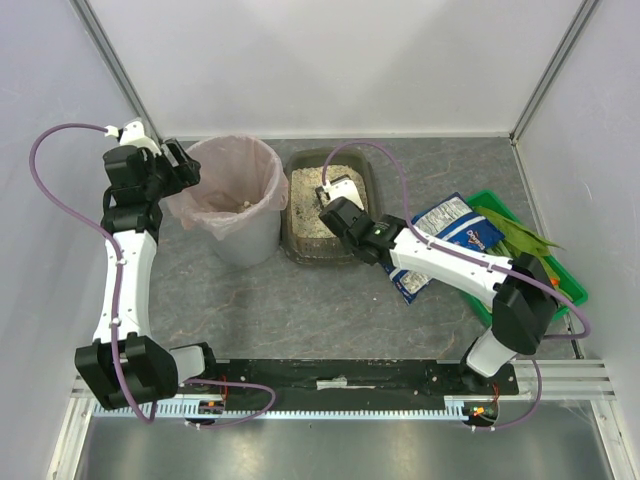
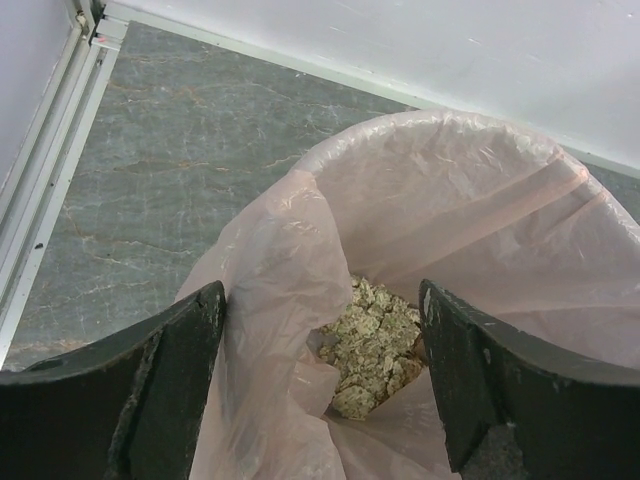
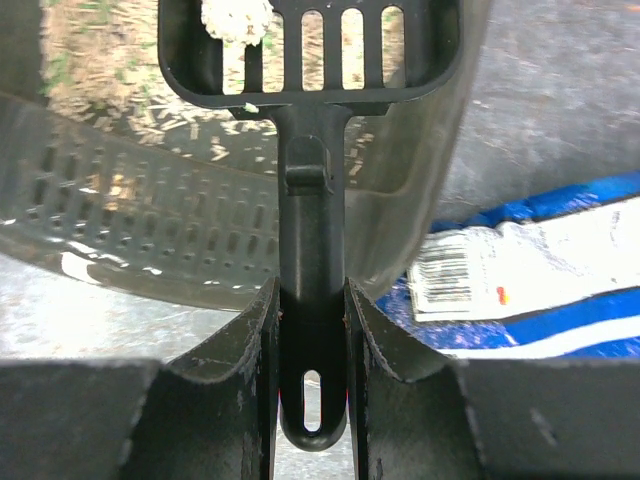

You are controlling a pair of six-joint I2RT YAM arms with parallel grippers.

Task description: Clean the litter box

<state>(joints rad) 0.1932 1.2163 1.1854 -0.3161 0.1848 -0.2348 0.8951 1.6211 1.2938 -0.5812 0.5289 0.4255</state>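
Observation:
The litter box (image 1: 297,248), a dark tray of pale granules, stands at the back middle of the table. My right gripper (image 1: 335,207) hangs over it, shut on the handle of a dark slotted scoop (image 1: 343,187). In the right wrist view the scoop (image 3: 312,200) is clamped between my gripper's (image 3: 310,292) fingers. Its head holds a pale clump (image 3: 237,17) above the box's perforated wall (image 3: 120,230). My left gripper (image 1: 186,166) is open at the left rim of the pink-lined bin (image 1: 236,196). In the left wrist view the gripper (image 2: 322,300) straddles a fold of the liner (image 2: 450,220).
Litter clumps (image 2: 375,345) lie at the bottom of the bin. A blue and white bag (image 1: 450,236) lies right of the litter box and also shows in the right wrist view (image 3: 560,290). A green crate (image 1: 560,285) of vegetables stands at the far right.

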